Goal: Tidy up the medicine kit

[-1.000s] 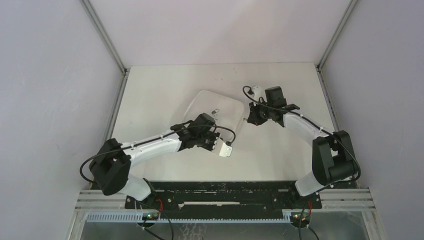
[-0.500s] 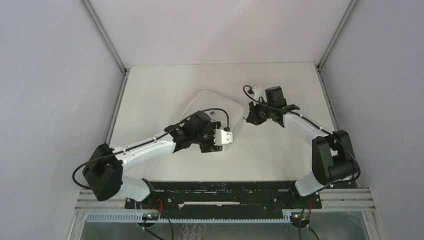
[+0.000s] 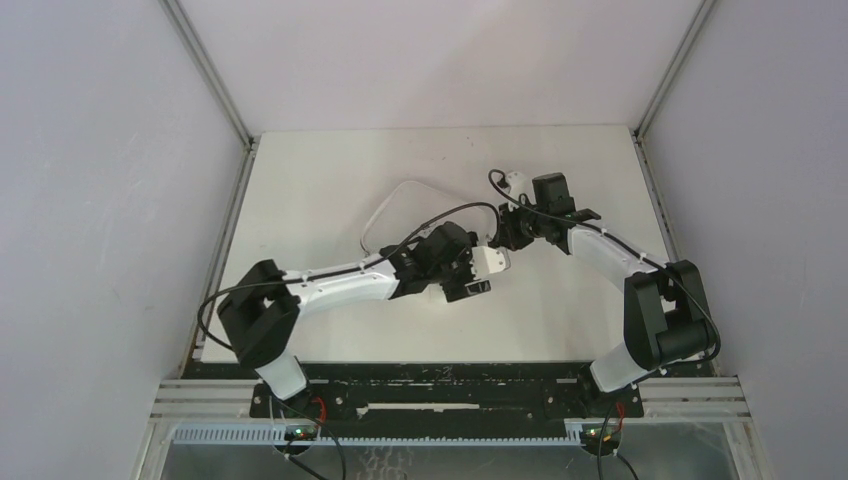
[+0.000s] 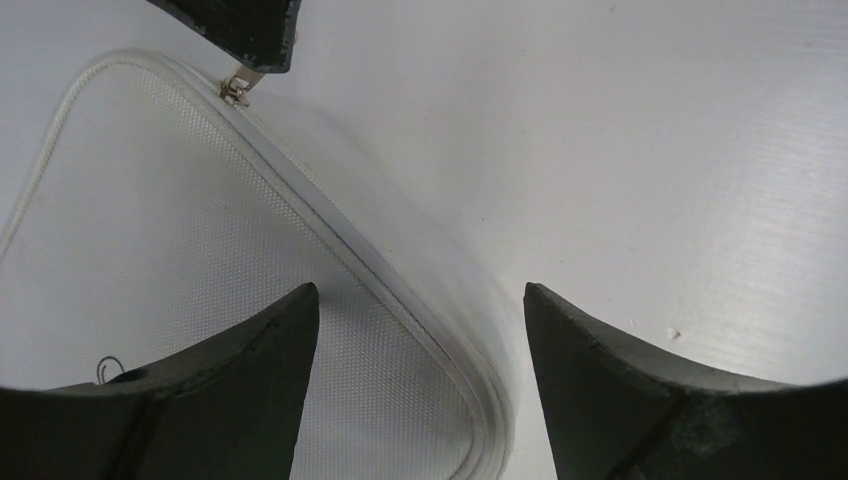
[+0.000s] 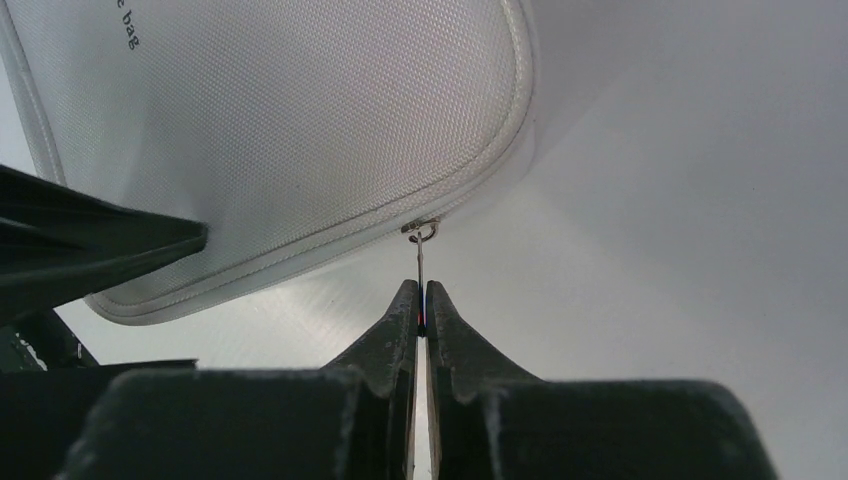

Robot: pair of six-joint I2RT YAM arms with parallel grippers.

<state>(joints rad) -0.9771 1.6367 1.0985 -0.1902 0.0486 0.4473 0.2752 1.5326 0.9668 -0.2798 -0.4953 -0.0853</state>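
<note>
White medicine kit (image 3: 392,203) is found near the middle of the table (image 3: 300,180), at the centre of the top view, where only its upper left corner is left uncovered. Set against the views from a second before, the case is hardly shifted and the right arm is placed much as it was. What has changed is the left arm, which has been shifted a little rightward and turned, so that the left gripper (image 4: 420,295) is now carried over the lower right corner. Its fingers are spread wide and nothing is held between them; in the left wrist view the rounded corner of the case and bare table are seen through the gap. The right gripper (image 5: 421,292) is closed tight on the thin metal zipper pull (image 5: 419,255) at the right edge of the case. From this it is judged that the zip is about to be worked, with the left gripper brought in to steady the case, though no contact can be confirmed. The lid is down and the seam looks closed along the visible edges, so nothing of the contents can be told.
</note>
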